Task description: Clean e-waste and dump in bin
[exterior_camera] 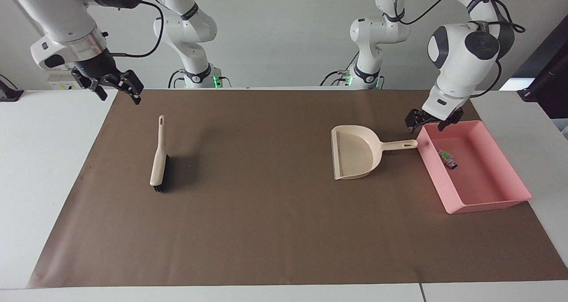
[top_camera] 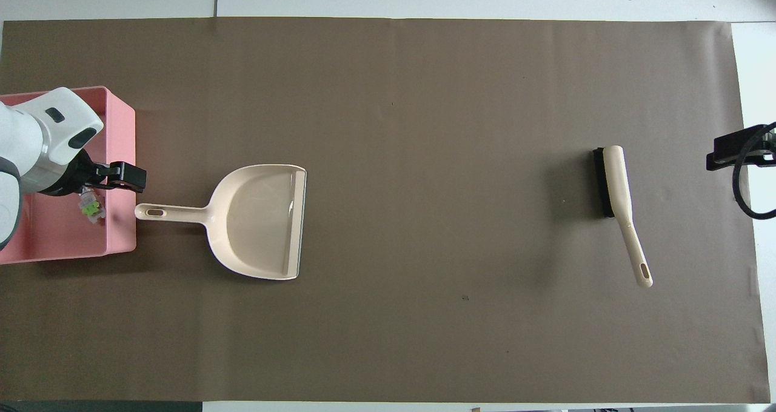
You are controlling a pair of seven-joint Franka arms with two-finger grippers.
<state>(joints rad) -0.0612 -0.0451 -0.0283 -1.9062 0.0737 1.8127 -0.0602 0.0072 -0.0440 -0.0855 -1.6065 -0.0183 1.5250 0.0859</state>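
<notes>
The e-waste (exterior_camera: 447,158) lies inside the pink bin (exterior_camera: 488,204) at the right of the facing view, so the dumping step looks finished. The empty dustpan (exterior_camera: 355,153) sits on the mat beside the bin. The left gripper (exterior_camera: 428,121) hangs spread over the bin's corner. The right gripper (exterior_camera: 116,87), also spread and empty, waits at upper left above the brush (exterior_camera: 157,160). What remains is probably just parking both arms.

- One camera sits high across the table, facing me, tilted down; my two arm bases stand at its top edge.
- The other hangs high above my end, looking forward and steeply down.
- Both share the whole brown paper mat (exterior_camera: 275,231) (top_camera: 424,85), half a turn apart, from similar middling distance.
</notes>
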